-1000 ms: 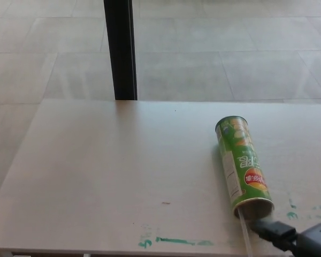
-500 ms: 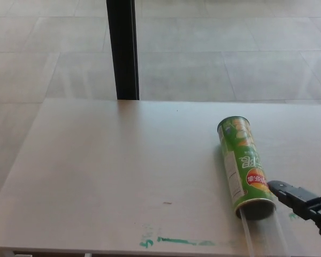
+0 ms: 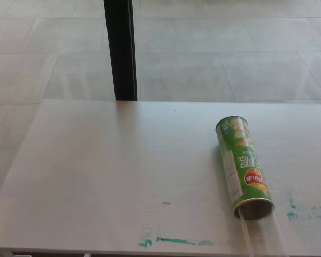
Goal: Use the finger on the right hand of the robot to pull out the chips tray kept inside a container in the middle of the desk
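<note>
A green chips can [image 3: 241,164] lies on its side at the right of the white desk [image 3: 112,176], its open mouth [image 3: 255,208] turned toward the near edge. From the mouth a clear plastic tray [image 3: 263,235] sticks out toward the desk's front edge and runs down to the bottom of the picture. Whether chips lie in the tray I cannot tell. Neither of my hands shows in the head view.
Green marker smears [image 3: 174,241] run along the desk's front edge, with more [image 3: 305,211] to the right of the can. A black post [image 3: 120,49] stands behind the desk's far edge. Beyond it lies a tiled floor [image 3: 230,48].
My right hand, at the can's mouth a second ago and to its right half a second ago, has left the picture. The can has stayed where it was.
</note>
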Robot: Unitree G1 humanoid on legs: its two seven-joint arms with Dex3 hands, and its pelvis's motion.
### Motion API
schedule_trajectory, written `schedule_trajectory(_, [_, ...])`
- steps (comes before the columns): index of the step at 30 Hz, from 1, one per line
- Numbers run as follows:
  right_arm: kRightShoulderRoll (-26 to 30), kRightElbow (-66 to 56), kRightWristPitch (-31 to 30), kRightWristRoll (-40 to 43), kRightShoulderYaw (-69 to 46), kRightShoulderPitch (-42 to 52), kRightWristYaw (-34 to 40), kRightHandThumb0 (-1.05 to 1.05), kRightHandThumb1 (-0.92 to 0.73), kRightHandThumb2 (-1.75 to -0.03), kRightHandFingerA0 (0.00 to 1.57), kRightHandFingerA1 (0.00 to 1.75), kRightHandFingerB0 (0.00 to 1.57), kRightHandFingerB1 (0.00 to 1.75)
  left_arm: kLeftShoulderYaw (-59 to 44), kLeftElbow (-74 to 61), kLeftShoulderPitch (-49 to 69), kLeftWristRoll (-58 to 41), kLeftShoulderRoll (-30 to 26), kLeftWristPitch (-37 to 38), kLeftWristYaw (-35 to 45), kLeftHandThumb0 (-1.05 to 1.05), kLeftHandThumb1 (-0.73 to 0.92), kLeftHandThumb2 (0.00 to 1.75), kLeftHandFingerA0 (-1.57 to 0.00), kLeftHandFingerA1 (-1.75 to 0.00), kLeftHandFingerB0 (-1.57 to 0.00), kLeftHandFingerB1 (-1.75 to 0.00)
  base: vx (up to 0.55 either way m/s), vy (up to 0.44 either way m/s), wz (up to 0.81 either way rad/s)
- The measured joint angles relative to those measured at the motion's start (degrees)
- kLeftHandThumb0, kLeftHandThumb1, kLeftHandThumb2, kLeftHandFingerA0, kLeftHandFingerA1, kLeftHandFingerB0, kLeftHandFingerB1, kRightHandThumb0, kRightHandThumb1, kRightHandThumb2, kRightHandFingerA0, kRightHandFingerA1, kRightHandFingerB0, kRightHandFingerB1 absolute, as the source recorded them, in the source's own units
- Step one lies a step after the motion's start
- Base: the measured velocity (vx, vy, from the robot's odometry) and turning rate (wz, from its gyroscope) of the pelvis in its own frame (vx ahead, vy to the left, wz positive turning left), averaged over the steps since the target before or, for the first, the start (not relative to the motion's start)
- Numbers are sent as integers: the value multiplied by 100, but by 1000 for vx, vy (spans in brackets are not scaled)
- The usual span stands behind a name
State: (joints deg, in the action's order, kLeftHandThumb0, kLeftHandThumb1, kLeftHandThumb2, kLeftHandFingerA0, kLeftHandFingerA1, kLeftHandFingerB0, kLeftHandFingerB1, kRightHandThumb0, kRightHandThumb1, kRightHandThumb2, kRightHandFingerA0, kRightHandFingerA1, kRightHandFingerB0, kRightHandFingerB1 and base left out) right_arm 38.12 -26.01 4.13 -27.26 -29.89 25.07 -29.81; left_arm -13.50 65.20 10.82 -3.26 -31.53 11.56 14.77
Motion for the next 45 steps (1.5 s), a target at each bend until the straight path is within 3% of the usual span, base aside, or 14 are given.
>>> schedule_trajectory(3, [-193,604,148,222,-394,2,132,-25,-48,-71,85,115,0,0,1,1,11,0,11,0,-1,-43,74,62,-52,-53,-48,-41,0,0,0])
schedule_trajectory(4, [-242,792,185,288,-506,4,176,-19,-53,-56,86,111,0,20,0,1,14,0,12,0,-1,-43,73,62,-55,-55,-49,-41,0,0,0])
schedule_trajectory(8, [-434,1538,349,478,-880,1,393,-22,-42,-75,87,101,0,16,0,7,9,0,18,0,-6,-40,74,62,-51,-49,-49,-40,0,0,0])
schedule_trajectory(9, [-478,1763,391,525,-966,0,468,-22,-54,-56,84,101,0,19,0,7,10,0,18,0,-6,-41,74,62,-51,-49,-49,-40,0,0,0])
schedule_trajectory(14, [-679,2699,535,643,-1271,-42,821,-24,-53,-72,86,88,3,18,0,19,15,0,26,0,-11,-41,73,62,-52,-50,-52,-41,0,0,0])
schedule_trajectory(15, [-715,2894,558,670,-1330,-63,895,-21,-59,-58,89,84,0,27,0,27,14,0,30,0,-13,-41,72,62,-51,-46,-52,-41,0,0,0])
schedule_trajectory(21, [-852,4054,692,829,-1581,-309,1325,-19,-59,-57,91,99,7,36,0,69,18,-1,52,2,-15,-43,73,62,-49,-50,-52,-42,0,0,0])
schedule_trajectory(22, [-877,4189,709,855,-1605,-358,1380,-15,-43,-90,92,96,2,49,-3,67,21,-2,55,4,-15,-45,72,62,-50,-50,-55,-42,0,0,0])
schedule_trajectory(23, [-924,4445,738,903,-1649,-450,1475,-12,-40,-88,94,96,7,52,-13,52,33,-6,64,10,-15,-43,73,62,-50,-49,-54,-41,0,0,0])
schedule_trajectory(24, [-958,4640,760,939,-1679,-523,1552,-15,-43,-90,90,96,4,50,-23,35,45,-9,70,18,-15,-44,72,62,-50,-51,-55,-42,0,0,0])
schedule_trajectory(25, [-983,4776,780,965,-1699,-576,1604,-17,-61,-57,88,98,16,41,-30,26,55,-12,76,25,-15,-45,72,61,-49,-54,-52,-43,0,0,0])
schedule_trajectory(37, [-1267,7114,940,1414,-1808,-1243,2299,-36,-65,-59,81,82,28,43,-149,-107,183,-37,263,130,-16,-44,72,62,-49,-51,-53,-43,0,0,0])
schedule_trajectory(40, [-1265,7669,964,1485,-1705,-1285,2384,-44,-67,-60,64,69,31,39,-153,-107,185,-36,268,133,-20,-40,72,62,-49,-51,-52,-42,0,0,0])
schedule_trajectory(45, [-1248,8480,986,1642,-1321,-1390,2532,-43,-68,-59,79,73,36,40,-143,21,159,-22,268,198,-69,-41,73,62,-50,-49,-51,-42,0,0,0])
